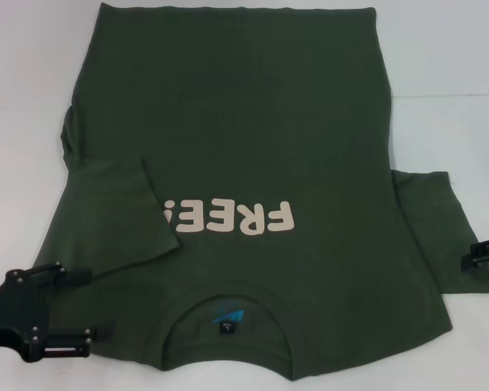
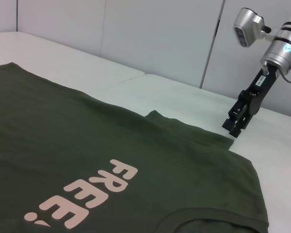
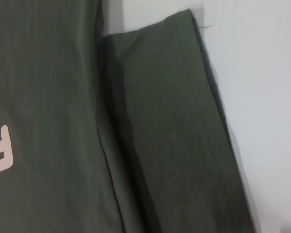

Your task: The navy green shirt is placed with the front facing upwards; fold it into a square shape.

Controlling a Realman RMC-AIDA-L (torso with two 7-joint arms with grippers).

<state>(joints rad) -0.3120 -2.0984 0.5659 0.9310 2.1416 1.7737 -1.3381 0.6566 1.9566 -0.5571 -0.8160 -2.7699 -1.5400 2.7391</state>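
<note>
Left tool (image 1: pixel 94 303), fingers parted and holding nothing, sits at the near shoulder of the navy green shirt (image 1: pixel 253 138) lying face-up on the white bench (image 1: pixel 448 65); left sleeve (image 1: pixel 118 216) already folded in, right sleeve (image 1: pixel 436 232) probably next, right tool (image 1: pixel 466 257) beside it, grip indiscernible.

White table, pale panelled wall

We see a plain white table (image 1: pixel 440 49) with a thin seam (image 1: pixel 448 96) running toward its right edge; beyond its far edge, in the left wrist view, stands a light grey wall (image 2: pixel 155 34) of flat panels split by vertical joints, evenly lit.
</note>
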